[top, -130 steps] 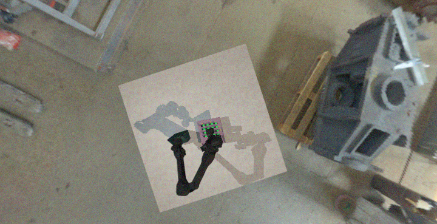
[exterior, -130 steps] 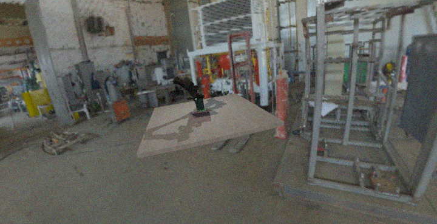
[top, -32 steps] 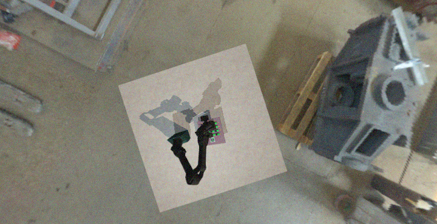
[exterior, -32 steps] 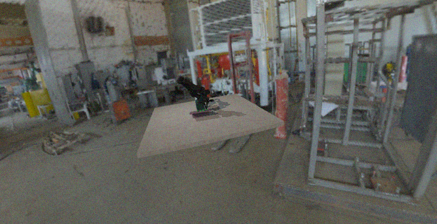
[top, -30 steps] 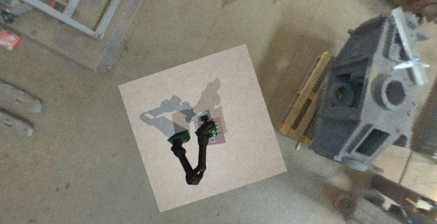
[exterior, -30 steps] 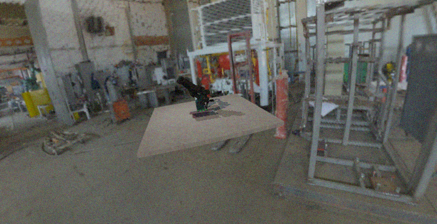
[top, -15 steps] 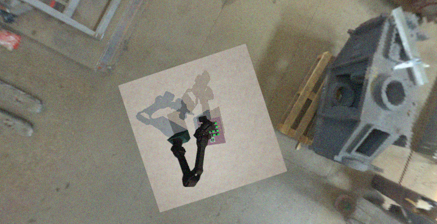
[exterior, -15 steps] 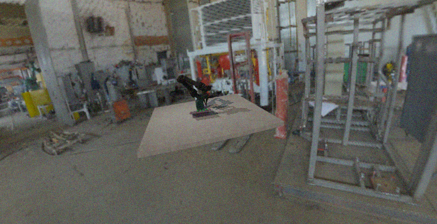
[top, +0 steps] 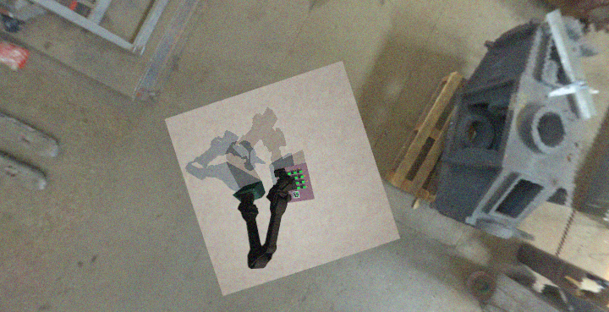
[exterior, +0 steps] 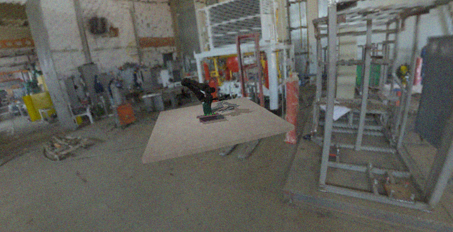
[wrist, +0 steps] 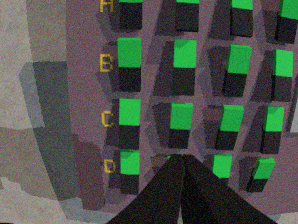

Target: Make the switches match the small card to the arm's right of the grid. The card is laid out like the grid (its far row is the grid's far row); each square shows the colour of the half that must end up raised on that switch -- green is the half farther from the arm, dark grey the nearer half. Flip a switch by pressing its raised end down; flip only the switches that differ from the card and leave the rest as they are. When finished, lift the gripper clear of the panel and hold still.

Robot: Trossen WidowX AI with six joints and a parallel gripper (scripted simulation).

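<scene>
"Where do you have my tool (top: 281,175) (wrist: 181,164)?"

"Over the D row, its tips covering most of the second switch from the lettered edge. I can't tell whether they touch it. The fingers are closed together, with nothing between them."

"And the panel (top: 309,196) (exterior: 203,119) (wrist: 84,100)?"

"Flat on the desk (top: 341,139) (exterior: 196,144), with its green-and-dark switches in rows. The small card (top: 295,194) sits on it beside the grid, too small in the top view for me to read its squares, and out of my wrist view."

"How will a switch handle?"

"I'd expect a light, stiff rocker, with a smooth cap that a slanting push could skid off. I wouldn't grip it at all. I'd keep my fingers together as a blunt prod and press straight down on the outer part of the raised half, well away from the pivot."

"Fragile?"

"Probably not very, but I'd stop pushing once it tips. The neighbours stand close, so a sideways drift might knock one I mean to leave alone. The panel looks thin and may be light; pressing straight down should keep it from sliding."

"Any containers, and anything in them?"

"I see none on the desk, and this work needs none. The switches simply stay in their panel. Once they match the card, I lift clear and hold still."
</scene>
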